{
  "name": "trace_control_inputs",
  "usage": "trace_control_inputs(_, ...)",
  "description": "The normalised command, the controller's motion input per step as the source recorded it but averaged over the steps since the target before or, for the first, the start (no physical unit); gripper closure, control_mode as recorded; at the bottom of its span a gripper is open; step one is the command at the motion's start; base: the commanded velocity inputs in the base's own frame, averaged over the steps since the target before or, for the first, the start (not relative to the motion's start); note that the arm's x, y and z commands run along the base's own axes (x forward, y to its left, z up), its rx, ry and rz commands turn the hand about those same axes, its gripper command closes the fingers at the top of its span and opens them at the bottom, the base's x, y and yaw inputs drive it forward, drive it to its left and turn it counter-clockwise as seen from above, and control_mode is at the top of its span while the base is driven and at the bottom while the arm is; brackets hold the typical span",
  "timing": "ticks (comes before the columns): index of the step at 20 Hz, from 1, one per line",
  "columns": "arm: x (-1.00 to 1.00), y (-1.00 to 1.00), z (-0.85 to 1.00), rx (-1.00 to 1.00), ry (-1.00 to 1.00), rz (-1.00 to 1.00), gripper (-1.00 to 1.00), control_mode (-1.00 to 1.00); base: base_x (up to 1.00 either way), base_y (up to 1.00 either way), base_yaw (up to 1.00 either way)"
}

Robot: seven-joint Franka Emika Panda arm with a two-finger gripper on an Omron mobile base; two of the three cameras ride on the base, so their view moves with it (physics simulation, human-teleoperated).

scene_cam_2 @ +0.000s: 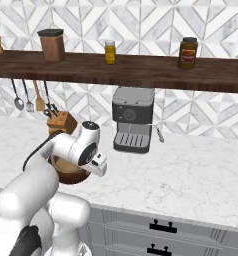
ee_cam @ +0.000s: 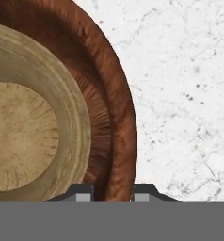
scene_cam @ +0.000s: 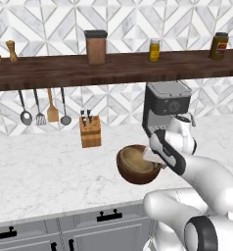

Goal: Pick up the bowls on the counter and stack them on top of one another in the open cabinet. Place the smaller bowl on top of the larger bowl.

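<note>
Two bowls are sitting nested on the counter (scene_cam: 50, 171): the smaller bowl (ee_cam: 24, 136), light tan, is lying inside the larger bowl (scene_cam: 134, 175), the dark reddish-brown one. From the left base view I am seeing them in front of the espresso machine (scene_cam: 163, 105) and to the right of the knife block (scene_cam: 90, 131). My gripper (ee_cam: 113, 194) is hanging right at the larger bowl's rim; in the hand view one fingertip is showing inside the rim and the other outside it, with the wall between them, so I am reading the fingers as clamping the larger bowl's rim. I cannot tell whether the bowl is resting on the marble or being lifted. Above, the open cabinet (scene_cam_2: 141, 70) is carrying a brown canister (scene_cam_2: 52, 45) and jars (scene_cam_2: 188, 53), with utensils (scene_cam: 39, 108) hanging beneath it.
</note>
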Motion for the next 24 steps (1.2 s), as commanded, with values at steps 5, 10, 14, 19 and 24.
trace_control_inputs(5, -0.57, -0.13, 0.98, 0.15, -0.33, -0.09, 1.00, -1.00, 0.00, 0.00, 0.00)
trace_control_inputs(10, -0.59, -0.29, 1.00, 0.18, -0.24, -0.17, 1.00, -1.00, 0.00, 0.00, 0.00)
trace_control_inputs(14, -0.66, -0.96, 1.00, 0.19, -0.05, -0.36, 1.00, -1.00, 0.00, 0.00, 0.00)
trace_control_inputs(19, -0.41, -1.00, 1.00, 0.15, 0.00, -0.44, 1.00, -1.00, 0.00, 0.00, 0.00)
trace_control_inputs(24, -0.05, -1.00, 1.00, 0.26, 0.00, -0.41, 1.00, -1.00, 0.00, 0.00, 0.00)
